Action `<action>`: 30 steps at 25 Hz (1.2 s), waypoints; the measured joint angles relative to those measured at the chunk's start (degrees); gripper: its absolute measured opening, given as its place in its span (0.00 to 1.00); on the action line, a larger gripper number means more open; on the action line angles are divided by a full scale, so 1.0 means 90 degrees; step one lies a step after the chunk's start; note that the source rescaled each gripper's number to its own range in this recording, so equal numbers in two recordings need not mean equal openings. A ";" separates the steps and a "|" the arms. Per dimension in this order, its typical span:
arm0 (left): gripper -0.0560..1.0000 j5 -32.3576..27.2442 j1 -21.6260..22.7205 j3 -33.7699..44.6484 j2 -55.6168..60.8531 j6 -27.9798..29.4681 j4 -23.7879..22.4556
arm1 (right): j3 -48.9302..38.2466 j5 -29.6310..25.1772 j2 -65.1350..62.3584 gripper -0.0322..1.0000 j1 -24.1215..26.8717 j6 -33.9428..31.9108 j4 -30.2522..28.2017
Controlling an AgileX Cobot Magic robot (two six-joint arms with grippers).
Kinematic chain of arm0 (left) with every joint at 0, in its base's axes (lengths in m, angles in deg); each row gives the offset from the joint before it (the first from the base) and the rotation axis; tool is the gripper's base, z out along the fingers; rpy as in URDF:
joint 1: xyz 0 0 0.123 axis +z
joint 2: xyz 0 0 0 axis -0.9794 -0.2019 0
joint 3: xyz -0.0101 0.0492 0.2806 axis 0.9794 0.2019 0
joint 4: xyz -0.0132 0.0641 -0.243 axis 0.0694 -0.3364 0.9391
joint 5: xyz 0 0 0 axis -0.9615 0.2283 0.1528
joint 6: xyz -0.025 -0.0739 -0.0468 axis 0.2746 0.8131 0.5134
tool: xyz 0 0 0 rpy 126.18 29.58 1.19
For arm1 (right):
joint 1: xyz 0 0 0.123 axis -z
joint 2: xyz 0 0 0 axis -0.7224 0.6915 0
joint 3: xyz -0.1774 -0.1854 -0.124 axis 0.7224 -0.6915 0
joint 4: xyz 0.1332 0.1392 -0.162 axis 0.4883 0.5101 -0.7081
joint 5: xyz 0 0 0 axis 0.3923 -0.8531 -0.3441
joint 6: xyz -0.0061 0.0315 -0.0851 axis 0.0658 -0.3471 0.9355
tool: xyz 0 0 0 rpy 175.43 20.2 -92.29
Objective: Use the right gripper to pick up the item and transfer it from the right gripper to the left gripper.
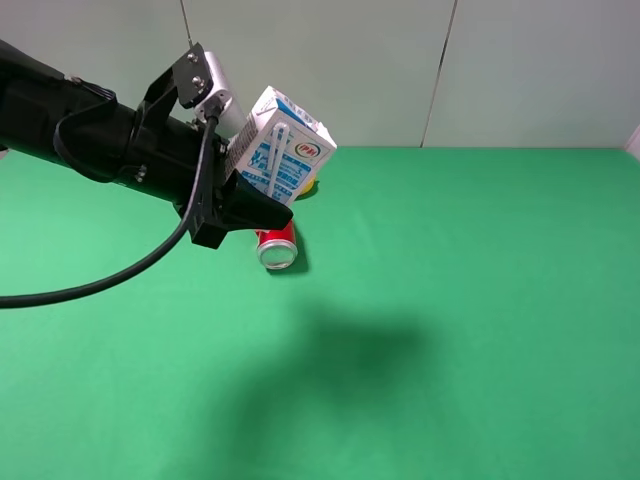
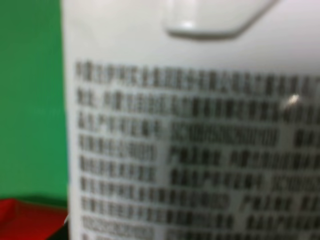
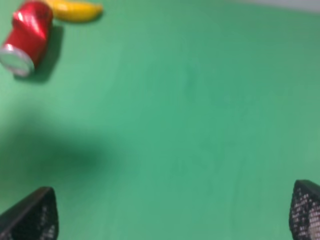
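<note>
The white drink carton with blue print hangs tilted in the air, held by my left gripper, a black gripper with a grey bracket and a looping cable. In the left wrist view the carton's printed side fills the picture, blurred. My right gripper is out of the exterior high view. In the right wrist view its two fingertips stand wide apart over bare green cloth, holding nothing.
A dented red can lies on the green table under the carton; it also shows in the right wrist view. A yellow banana lies behind it, mostly hidden by the carton from above.
</note>
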 joint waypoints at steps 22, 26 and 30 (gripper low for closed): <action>0.06 -0.0005 0.0000 0.0000 0.0000 0.0006 0.0000 | -0.0017 -0.0016 -0.0637 1.00 0.1639 0.0000 -0.0007; 0.06 0.0003 0.0000 0.0000 0.0000 0.0006 0.0000 | -0.0017 -0.0016 -0.0654 1.00 0.2104 -0.0014 -0.0007; 0.06 0.0247 0.0000 0.0000 0.0000 0.0086 0.0000 | -0.0017 -0.0016 -0.0654 1.00 0.2193 -0.0019 -0.0007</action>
